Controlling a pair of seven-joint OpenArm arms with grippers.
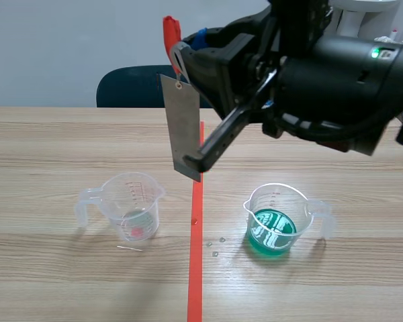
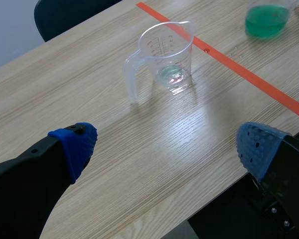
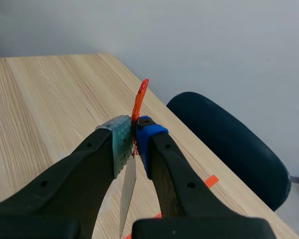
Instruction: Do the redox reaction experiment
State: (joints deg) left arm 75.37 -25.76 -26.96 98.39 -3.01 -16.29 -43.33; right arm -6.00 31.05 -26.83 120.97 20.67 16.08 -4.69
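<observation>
1. My right tool [image 3: 134, 143] is clamped on the orange tab of the metal plate [image 1: 183, 127], which hangs above the bench [image 1: 47, 147] between the clear beaker [image 1: 131, 204] and the green beaker [image 1: 277, 218].
2. Its wrist view shows the pinch, on the orange tab [image 3: 139, 97].
3. Only the left wrist view shows my left tool [image 2: 167, 147], spread wide and empty.

a thin grey rectangular metal sheet [image 1: 183, 127] hangs in the air, slightly tilted, above the orange-red tape line [image 1: 195, 268]. an orange-red tag [image 1: 171, 30], fastened at a small hole in its top end, is pinched between the pads of the right tool [image 3: 134, 137]. left of the line a clear plastic measuring cup [image 1: 131, 204] stands upright on the wooden counter [image 1: 47, 161], handle pointing left, with a little nearly colourless liquid at its bottom. right of the line a second clear plastic measuring cup [image 1: 277, 218] stands upright, handle to the right, holding green liquid.
</observation>
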